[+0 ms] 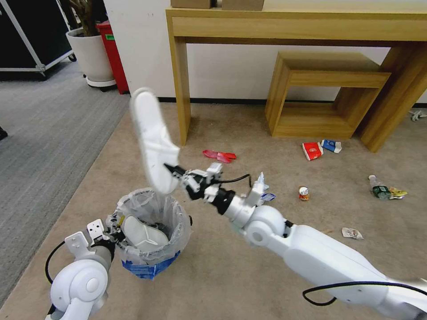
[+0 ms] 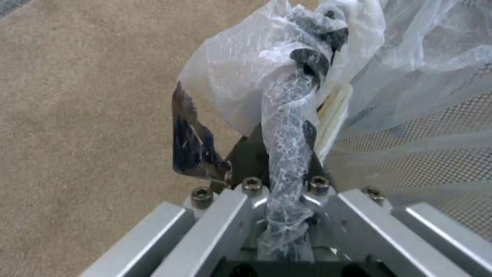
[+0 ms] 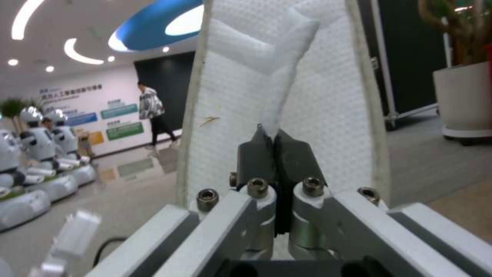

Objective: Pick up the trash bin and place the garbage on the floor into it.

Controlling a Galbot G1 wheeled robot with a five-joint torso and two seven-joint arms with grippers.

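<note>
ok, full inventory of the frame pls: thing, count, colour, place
trash bin: 1, blue base, clear liner, held at rim, low left
slipper: 1, white, held above bin
slipper in bin: 1, white
red wrapper: 1, on carpet by table leg
cartons: 2, red-white and blue-white, by shelf
can: 1, carpet
bottle: 1, clear, far right
wooden table: 1, at wall
plant pot: 1, white, far left
left gripper: shut on bin rim
right gripper: shut on slipper

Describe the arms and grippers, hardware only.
Glossy white arm shells with round joint caps and loose black cables. Left gripper and right gripper alike: silver bracket linkages, hex-socket screws, dark flat fingers. Black collar at the right wrist.
</note>
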